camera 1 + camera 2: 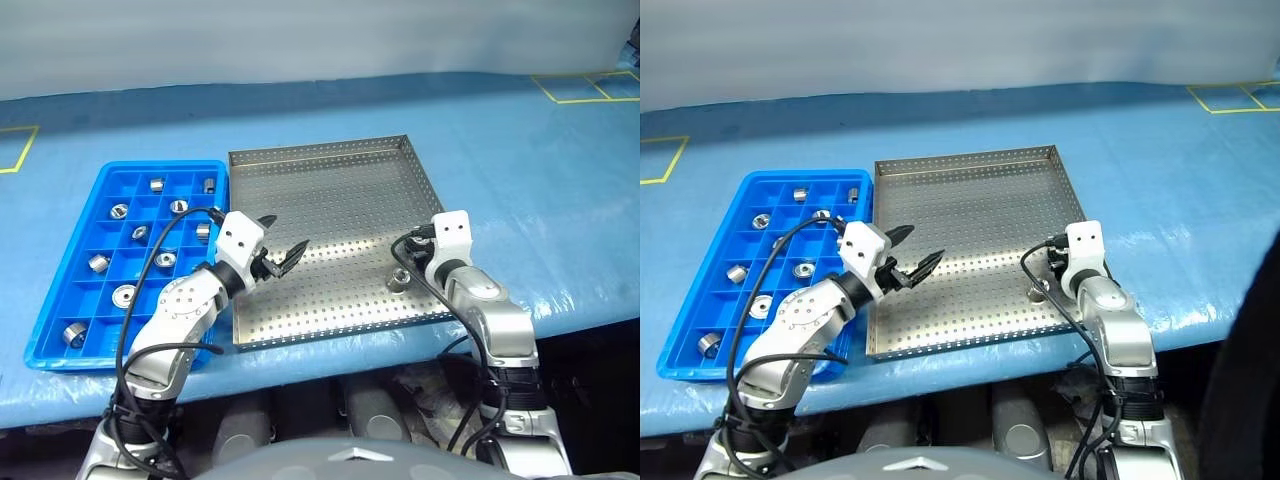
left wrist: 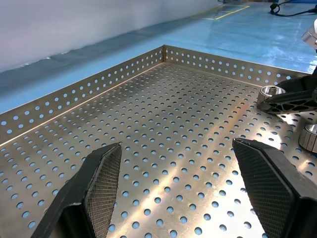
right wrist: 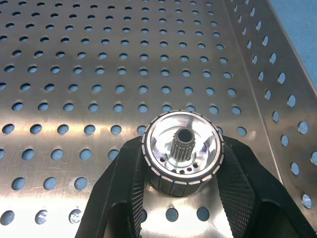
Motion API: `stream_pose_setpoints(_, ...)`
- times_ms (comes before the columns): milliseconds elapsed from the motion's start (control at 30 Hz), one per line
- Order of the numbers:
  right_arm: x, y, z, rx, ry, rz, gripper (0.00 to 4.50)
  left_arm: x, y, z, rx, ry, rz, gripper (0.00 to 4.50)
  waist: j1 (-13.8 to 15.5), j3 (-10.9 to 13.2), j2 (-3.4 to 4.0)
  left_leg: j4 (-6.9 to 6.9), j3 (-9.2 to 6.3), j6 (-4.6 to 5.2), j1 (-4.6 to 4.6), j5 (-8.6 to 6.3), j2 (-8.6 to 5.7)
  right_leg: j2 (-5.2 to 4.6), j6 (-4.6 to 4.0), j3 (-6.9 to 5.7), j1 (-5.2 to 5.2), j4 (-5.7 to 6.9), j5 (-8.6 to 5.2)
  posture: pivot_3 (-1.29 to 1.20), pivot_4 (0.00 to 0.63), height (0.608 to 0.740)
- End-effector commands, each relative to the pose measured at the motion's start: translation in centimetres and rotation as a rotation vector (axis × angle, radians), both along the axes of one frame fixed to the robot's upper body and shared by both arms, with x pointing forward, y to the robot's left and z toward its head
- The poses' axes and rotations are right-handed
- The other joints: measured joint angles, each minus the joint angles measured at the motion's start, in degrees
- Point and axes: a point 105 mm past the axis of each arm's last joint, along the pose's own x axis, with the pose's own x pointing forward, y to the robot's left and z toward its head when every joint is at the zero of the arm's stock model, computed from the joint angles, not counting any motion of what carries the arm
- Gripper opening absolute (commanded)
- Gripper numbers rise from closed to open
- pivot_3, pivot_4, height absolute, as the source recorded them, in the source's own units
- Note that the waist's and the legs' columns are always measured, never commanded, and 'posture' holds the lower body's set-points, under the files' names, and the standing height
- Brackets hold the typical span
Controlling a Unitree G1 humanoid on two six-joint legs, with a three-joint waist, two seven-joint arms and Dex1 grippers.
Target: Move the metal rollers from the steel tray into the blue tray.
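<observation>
The right claw [image 3: 181, 198] is pinching one metal roller [image 3: 181, 151], a silver cylinder with a toothed centre hole, which stands near the right rim of the steel tray [image 1: 330, 190], in its near right part. In the left wrist view a second roller [image 2: 310, 136] lies just beside it on the perforated floor. The left claw [image 1: 283, 255] is spread wide above the tray's near left part, holding nothing. Several rollers [image 1: 124, 295] already sit in compartments of the blue tray [image 1: 60, 310], which lies on the blue surface [image 1: 520, 150] with its side against the steel tray's left rim.
</observation>
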Motion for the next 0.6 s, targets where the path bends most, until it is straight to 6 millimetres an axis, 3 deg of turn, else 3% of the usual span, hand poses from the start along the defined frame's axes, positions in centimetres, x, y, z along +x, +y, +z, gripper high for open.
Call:
stream_pose_setpoints(33,0.7,0.0,2.8,-0.001,-0.114,0.003,1.73,0.0,0.4,1.5,-0.011,-0.069,0.013,3.92,-0.01,0.0,0.0,0.0,0.01,0.01,0.0,0.0,0.0,0.0,0.0,0.01,0.0,0.0,0.0,-0.19,0.15,0.74)
stream_pose_setpoints(133,0.9,3.0,6.4,0.021,-0.249,0.147,1.73,0.1,1.4,2.2,-0.029,-0.089,0.047,3.92,-0.1,0.0,0.01,0.01,0.03,0.01,0.0,-0.01,0.0,0.0,0.01,0.03,-0.02,0.0,0.01,-0.18,0.15,0.74)
stream_pose_setpoints(200,0.4,6.7,9.0,0.05,-0.329,0.307,1.73,0.3,3.8,3.2,-0.042,-0.125,0.145,3.92,-0.64,0.01,0.01,0.01,0.05,0.01,-0.01,-0.01,0.02,0.03,0.01,0.06,-0.06,0.02,0.01,-0.17,0.15,0.74)
stream_pose_setpoints(267,-0.3,9.5,10.3,0.081,-0.362,0.424,1.73,0.6,6.6,4.0,-0.032,-0.152,0.265,3.92,-0.77,0.01,0.01,0.01,0.07,0.01,0.0,-0.01,0.1,0.1,-0.01,0.1,-0.1,0.04,0.02,-0.16,0.15,0.74)
stream_pose_setpoints(333,-1.5,13.1,11.1,0.107,-0.375,0.584,1.73,0.5,10.6,4.8,0.006,-0.177,0.429,3.92,-0.62,0.0,0.01,0.01,0.01,-0.01,0.02,0.0,0.17,0.16,-0.02,0.04,-0.09,0.05,0.02,-0.14,0.15,0.74)
stream_pose_setpoints(400,-2.5,15.7,11.5,0.139,-0.375,0.691,1.73,0.0,13.1,5.4,0.036,-0.195,0.517,3.92,-0.28,0.0,0.0,0.0,-0.08,-0.02,0.03,0.01,0.18,0.17,-0.06,-0.06,-0.07,0.06,0.01,-0.12,0.15,0.74)
stream_pose_setpoints(500,-4.5,19.8,11.6,0.191,-0.35,0.86,1.73,-1.5,15.6,6.0,0.089,-0.198,0.574,3.92,0.41,-0.01,-0.03,0.0,-0.09,-0.01,-0.01,0.0,0.08,-0.01,-0.06,-0.1,-0.05,0.01,0.01,-0.1,0.15,0.74)
stream_pose_setpoints(600,-5.8,22.1,11.1,0.203,-0.319,0.961,1.73,-2.7,16.4,6.0,0.133,-0.176,0.57,3.92,1.38,-0.06,-0.14,0.02,-0.04,0.06,-0.05,-0.04,0.0,-0.19,0.0,-0.13,-0.08,-0.04,0.05,-0.09,0.15,0.74)
